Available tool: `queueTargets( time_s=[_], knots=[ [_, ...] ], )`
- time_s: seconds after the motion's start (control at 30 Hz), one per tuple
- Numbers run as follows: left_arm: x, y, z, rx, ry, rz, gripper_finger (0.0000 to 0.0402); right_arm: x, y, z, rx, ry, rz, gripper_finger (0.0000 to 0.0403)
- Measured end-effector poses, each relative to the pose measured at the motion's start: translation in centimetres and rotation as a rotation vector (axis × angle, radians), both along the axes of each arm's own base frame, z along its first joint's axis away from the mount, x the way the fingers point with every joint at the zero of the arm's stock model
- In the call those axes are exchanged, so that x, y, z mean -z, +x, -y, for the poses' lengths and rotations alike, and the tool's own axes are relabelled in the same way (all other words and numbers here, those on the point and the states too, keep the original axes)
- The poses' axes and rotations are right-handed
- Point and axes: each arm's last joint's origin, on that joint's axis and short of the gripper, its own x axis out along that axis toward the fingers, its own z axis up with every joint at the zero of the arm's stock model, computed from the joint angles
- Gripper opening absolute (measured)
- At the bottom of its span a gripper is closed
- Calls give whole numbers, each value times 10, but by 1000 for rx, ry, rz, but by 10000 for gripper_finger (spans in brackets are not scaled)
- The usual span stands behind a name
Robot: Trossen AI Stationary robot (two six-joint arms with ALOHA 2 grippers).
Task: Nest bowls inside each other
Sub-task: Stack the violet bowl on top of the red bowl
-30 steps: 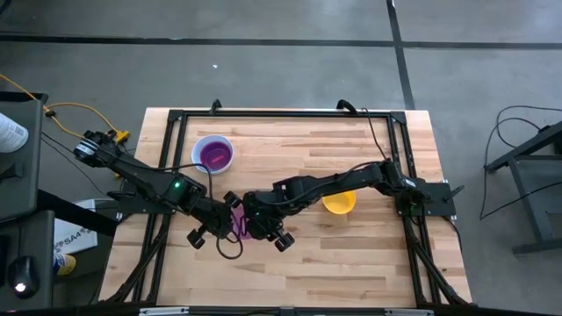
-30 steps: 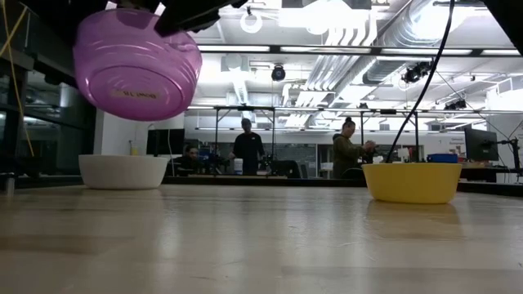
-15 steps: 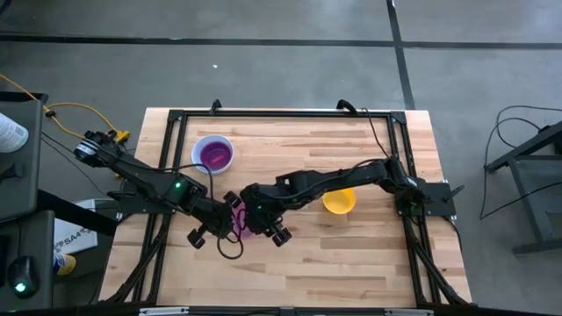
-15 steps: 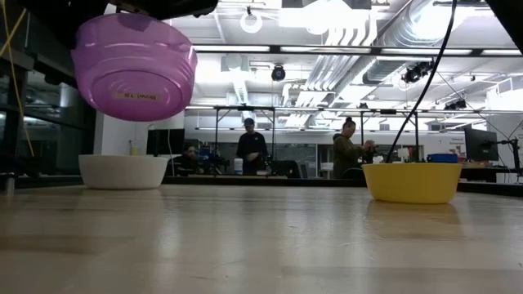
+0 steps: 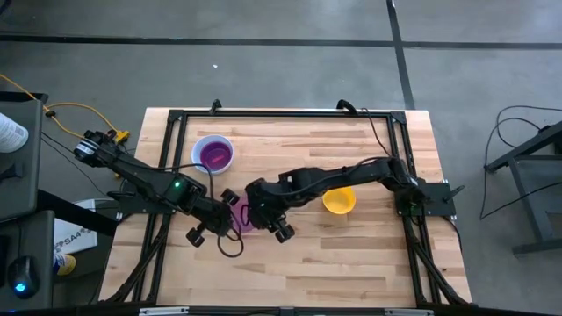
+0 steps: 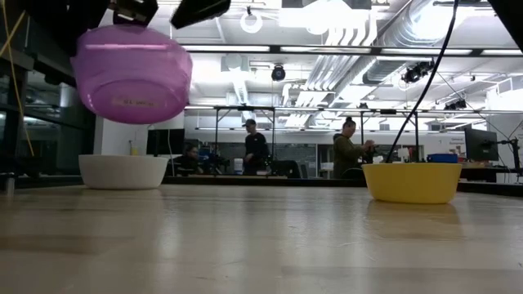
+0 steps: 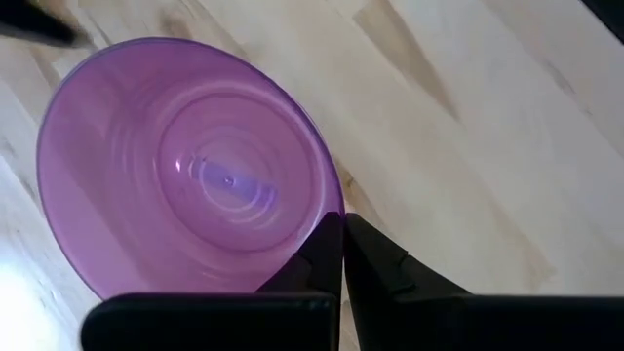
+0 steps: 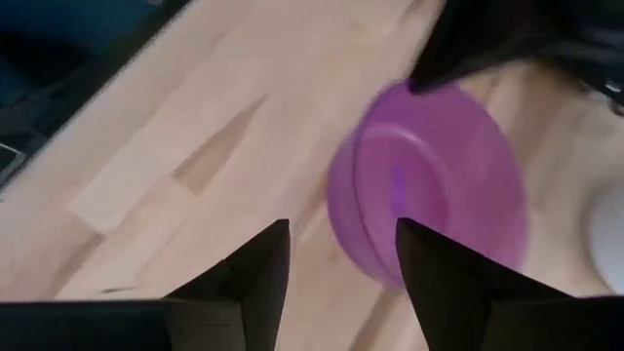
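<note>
- High view: the left gripper (image 5: 235, 217) is near the middle of the wooden table (image 5: 369, 254), and it holds a purple bowl (image 5: 243, 219) by the rim.
- Left wrist view: the two dark fingers (image 7: 327, 255) are pressed together on the rim of this purple bowl (image 7: 190, 171), so the claw is narrow and clamped on it. The open side of the bowl faces the camera.
- Low view: the purple bowl (image 6: 131, 73) hangs in the air above the table, clearly apart from the surface, with its bottom down.
- The right gripper (image 5: 261, 213) is just beside the held bowl, on its right side. In the right wrist view its fingers (image 8: 255, 273) stand wide apart with nothing between them, and the purple bowl (image 8: 429, 190) is in front of them.
- A white bowl (image 5: 212, 154) stands on the far left part of the table, and a second purple bowl (image 5: 214, 156) sits inside it.
- A yellow bowl (image 5: 338, 203) stands alone on the right part of the table, partly under the right arm. In the low view it (image 6: 412, 181) rests upright on the surface, well apart from the white bowl (image 6: 122, 171).
- Some persons stand in the room behind the table.
</note>
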Motion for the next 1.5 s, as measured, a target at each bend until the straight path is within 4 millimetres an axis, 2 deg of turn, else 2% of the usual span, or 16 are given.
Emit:
queueTargets(
  time_s=[0.07,0.27,0.53,0.63,1.0,1.23,1.5],
  knots=[
    [1,-2,-1,-17,1,-24,0,-8,-5,5,20,-9,3,182],
    [0,-8,-6,-71,56,-39,0,-51,-27,25,104,32,72,182],
    [-14,-25,-28,-214,78,-26,0,-84,-58,45,251,85,48,181],
    [-18,-31,-41,-290,60,-20,0,-88,-64,47,279,105,27,182],
    [-2,-50,-94,-555,126,-77,0,-82,-70,36,276,112,-62,176],
    [4,-53,-121,-636,163,-105,0,-82,-71,28,254,108,-64,176],
    [19,-60,-147,-714,191,-167,0,-81,-71,29,259,108,-74,176]
  ],
)
